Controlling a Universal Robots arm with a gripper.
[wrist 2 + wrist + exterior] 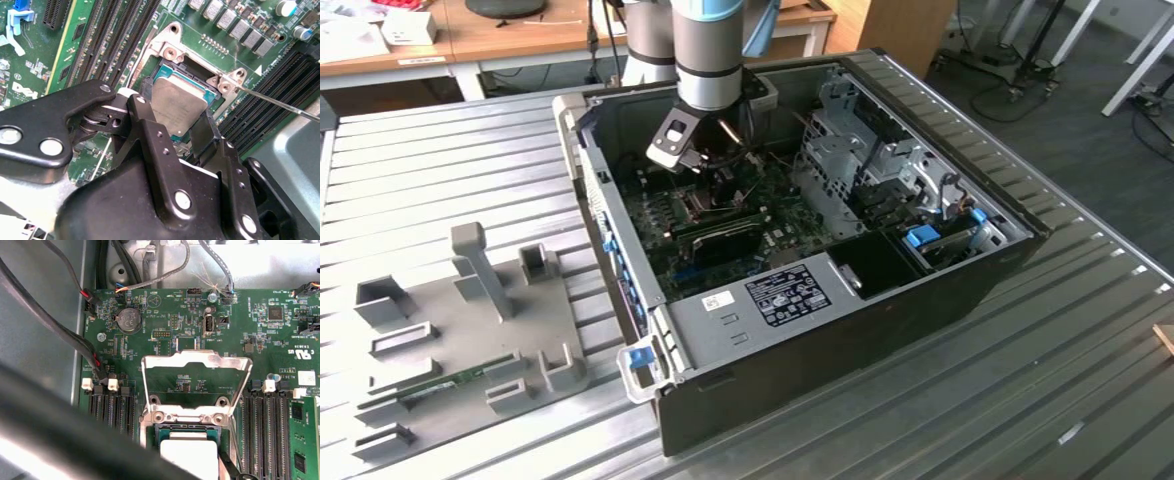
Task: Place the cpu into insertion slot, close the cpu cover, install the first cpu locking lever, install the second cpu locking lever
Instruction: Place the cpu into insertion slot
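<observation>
Jaws of the gripper (pixel 172 112) seem clamped on the cpu (pixel 177 100), resting in the insertion slot (pixel 170 52).

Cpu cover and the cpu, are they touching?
Apart. In the first wrist view the cpu cover is swung open over the board, while the cpu lies beyond its hinge.

The cpu (pixel 177 105) has a matt, pale grey metal lid, faintly brushed. Around it the insertion slot (pixel 172 52) has a bright, silvery metal rim. The cpu cover (pixel 196 359) is thin bare sheet metal with a soft shine. The motherboard (pixel 165 340) is smooth, glossy green lacquer. The gripper (pixel 175 122) is black with a satin sheen, dotted with shiny screw heads. The computer case (pixel 720 320) shows dull grey sheet metal inside. It stands on a ribbed, silvery metal surface (pixel 1067 330).
</observation>
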